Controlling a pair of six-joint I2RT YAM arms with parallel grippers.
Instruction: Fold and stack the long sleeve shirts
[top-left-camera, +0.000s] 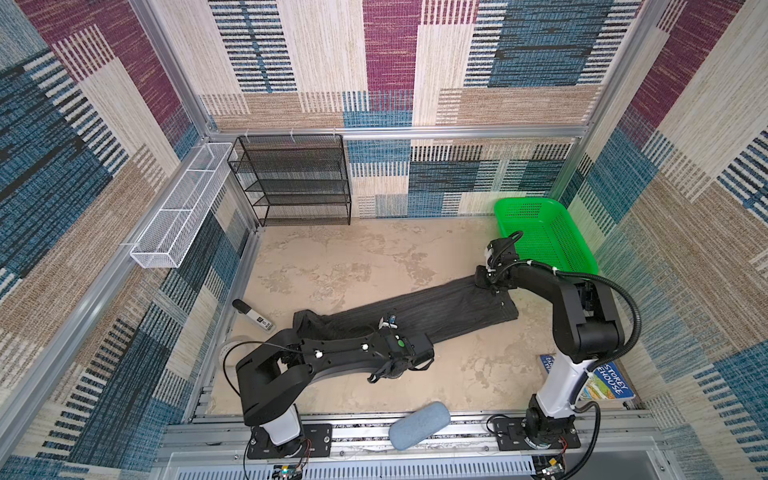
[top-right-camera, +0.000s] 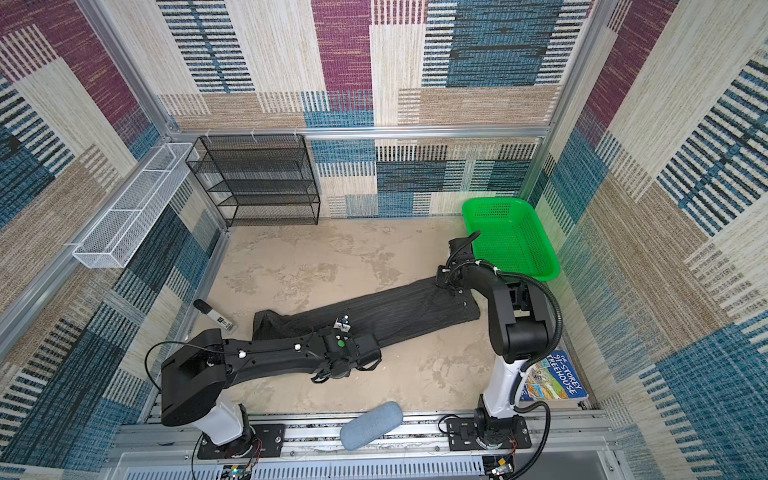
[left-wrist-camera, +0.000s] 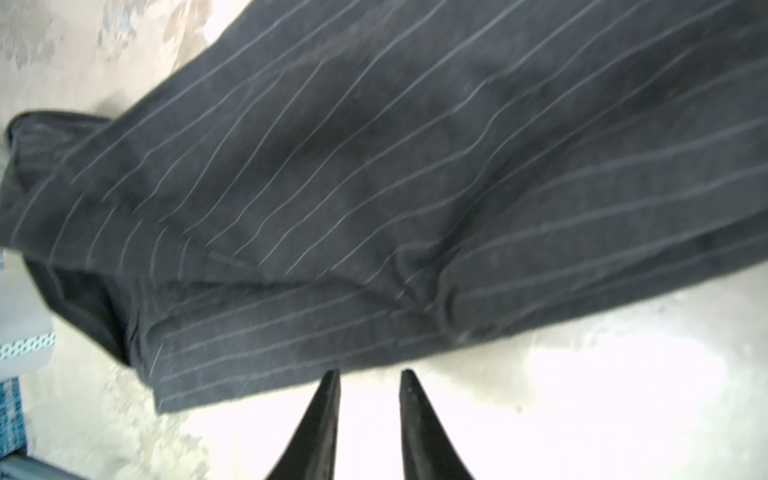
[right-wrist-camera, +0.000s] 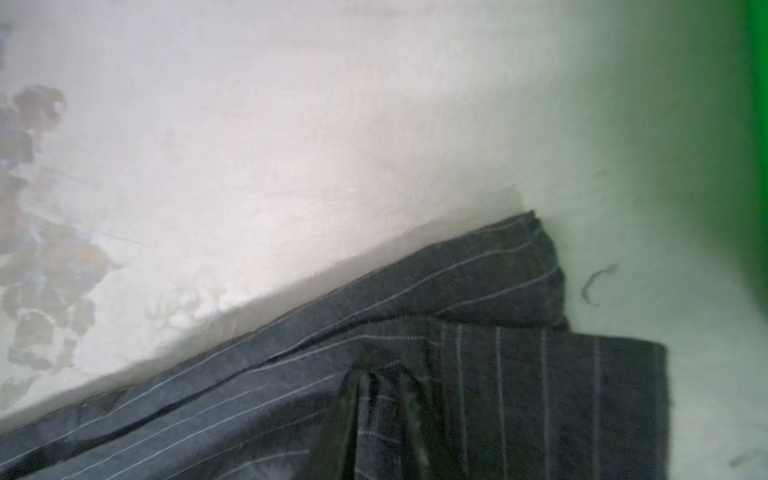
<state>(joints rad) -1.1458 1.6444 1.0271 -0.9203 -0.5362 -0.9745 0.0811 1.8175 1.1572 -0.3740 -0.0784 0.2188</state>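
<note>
Roughly halfway, I'd say: shirt (top-left-camera: 436, 313) lies as a long narrow strip running diagonally from lower centre to mid-right of frame on the tabletop (top-left-camera: 353, 257), cross-folds and stacking not yet done; left claw (left-wrist-camera: 370, 374) parted and empty beside its edge, right claw (top-left-camera: 489, 286) at the far end, state can't tell.

Long sleeve shirt (top-left-camera: 449, 311): dark charcoal, thin pale pinstripes. One seen. Folded into a long narrow band and lying flat, it runs from 8 o'clock to 2 o'clock in both top views. 8 o'clock end rumpled, layers bunched. 2 o'clock end squared, with a top layer whose stripes run crosswise.
</note>
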